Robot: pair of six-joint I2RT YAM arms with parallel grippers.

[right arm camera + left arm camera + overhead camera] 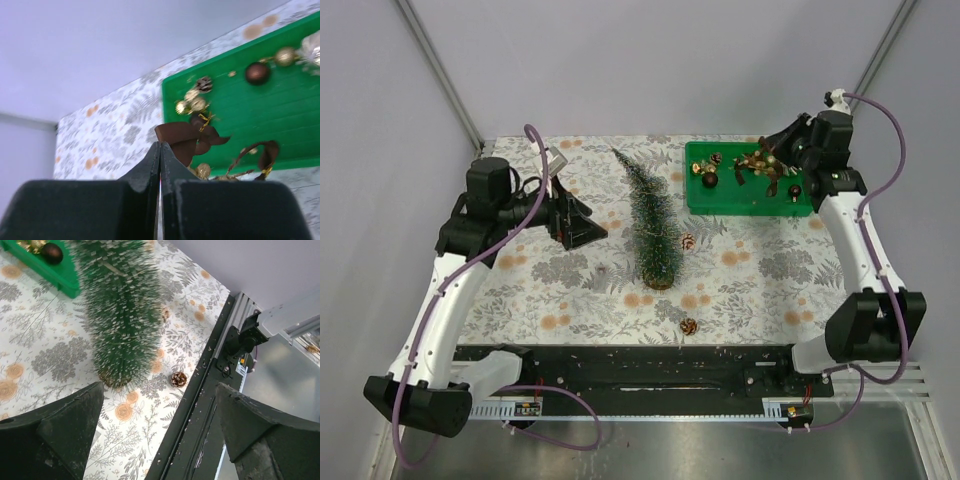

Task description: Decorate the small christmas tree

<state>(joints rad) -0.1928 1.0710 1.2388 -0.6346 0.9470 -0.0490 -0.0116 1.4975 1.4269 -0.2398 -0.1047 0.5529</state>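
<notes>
The small christmas tree (pixel 655 225) stands tilted on the floral cloth in mid-table, its tip leaning toward the back left; the left wrist view shows its bristly lower part (pixel 120 315). My left gripper (pixel 588 226) hangs open just left of the tree, jaws wide and empty (pixel 159 388). My right gripper (pixel 775 152) is over the green tray (pixel 740 197) at the back right, jaws shut (pixel 160 145) with a brown ribbon ornament (pixel 187 137) hanging from their tips, trailing gold beads and twigs (pixel 760 165).
More ornaments lie in the tray (pixel 235 115): a brown ball (pixel 257 73), gold balls (pixel 192 105) and a ribbon loop (pixel 262 152). Pine cones lie right of the tree (pixel 688 241) and near the front rail (pixel 689 326), the latter also in the left wrist view (pixel 178 378). Black rail along the front edge (pixel 650 360).
</notes>
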